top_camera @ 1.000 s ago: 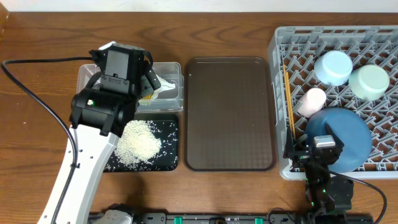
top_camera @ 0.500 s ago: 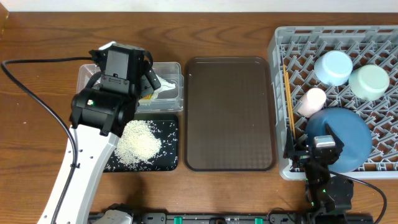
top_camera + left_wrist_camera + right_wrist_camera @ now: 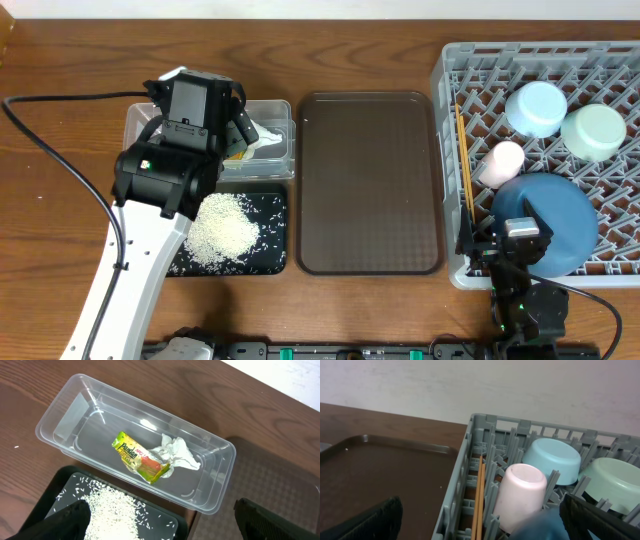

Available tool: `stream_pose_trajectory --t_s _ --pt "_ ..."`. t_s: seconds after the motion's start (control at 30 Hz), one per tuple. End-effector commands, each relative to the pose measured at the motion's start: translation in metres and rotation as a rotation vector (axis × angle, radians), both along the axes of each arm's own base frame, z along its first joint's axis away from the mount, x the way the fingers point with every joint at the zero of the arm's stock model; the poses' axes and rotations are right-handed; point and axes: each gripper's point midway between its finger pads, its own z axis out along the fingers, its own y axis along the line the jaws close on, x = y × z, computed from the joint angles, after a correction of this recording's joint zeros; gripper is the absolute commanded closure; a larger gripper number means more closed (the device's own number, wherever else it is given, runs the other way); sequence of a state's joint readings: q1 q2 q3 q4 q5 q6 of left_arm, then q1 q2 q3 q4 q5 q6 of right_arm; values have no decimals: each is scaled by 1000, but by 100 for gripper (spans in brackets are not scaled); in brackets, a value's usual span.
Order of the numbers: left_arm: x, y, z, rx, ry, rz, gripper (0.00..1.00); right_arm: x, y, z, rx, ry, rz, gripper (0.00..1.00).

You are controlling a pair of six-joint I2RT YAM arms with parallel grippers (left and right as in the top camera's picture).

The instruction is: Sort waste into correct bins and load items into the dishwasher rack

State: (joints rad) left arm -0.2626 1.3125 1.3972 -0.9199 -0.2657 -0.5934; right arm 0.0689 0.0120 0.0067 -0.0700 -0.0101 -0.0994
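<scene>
While left claw (image 3: pixel 160 510), right claw (image 3: pixel 477 505) agape, crumpled tissue (image 3: pixel 178 455), glossy wrapper (image 3: pixel 137 456) in clear tub (image 3: pixel 70 415)

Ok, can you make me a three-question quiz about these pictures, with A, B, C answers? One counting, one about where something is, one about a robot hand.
1. How many bowls sit in the rack? A one, B two, C three.
2. Where is the snack wrapper? A in the rack, B in the clear tub, C in the left gripper.
3. The left gripper is: A open, B shut, C out of sight.

Answers:
1 C: the dark blue bowl, mint green bowl and light blue bowl are all there.
2 B: it lies in the clear tub beside the tissue.
3 A: its fingers stand wide apart, holding nothing.
</scene>
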Motion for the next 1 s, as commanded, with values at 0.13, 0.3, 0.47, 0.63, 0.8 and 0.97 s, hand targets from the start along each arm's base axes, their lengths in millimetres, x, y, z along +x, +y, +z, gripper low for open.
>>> stream_pose_trajectory --t_s 0.13,0.3,0.47,0.63,0.8,0.97 --pt "-13 8 16 10 -49 2 5 0 1 0 -14 -2 3 1" --pt "-34 13 20 2 -81 2 5 0 1 0 -15 -2 3 1" --pt "-59 20 10 -1 -92 2 5 0 1 0 -14 -2 3 1" --pt "-88 27 -22 7 -60 2 5 0 1 0 -14 -2 3 1" --pt "-119 36 -76 30 23 1 5 0 1 0 -15 -2 3 1" --pt "-153 45 -141 60 135 0 5 0 1 0 -14 -2 3 1"
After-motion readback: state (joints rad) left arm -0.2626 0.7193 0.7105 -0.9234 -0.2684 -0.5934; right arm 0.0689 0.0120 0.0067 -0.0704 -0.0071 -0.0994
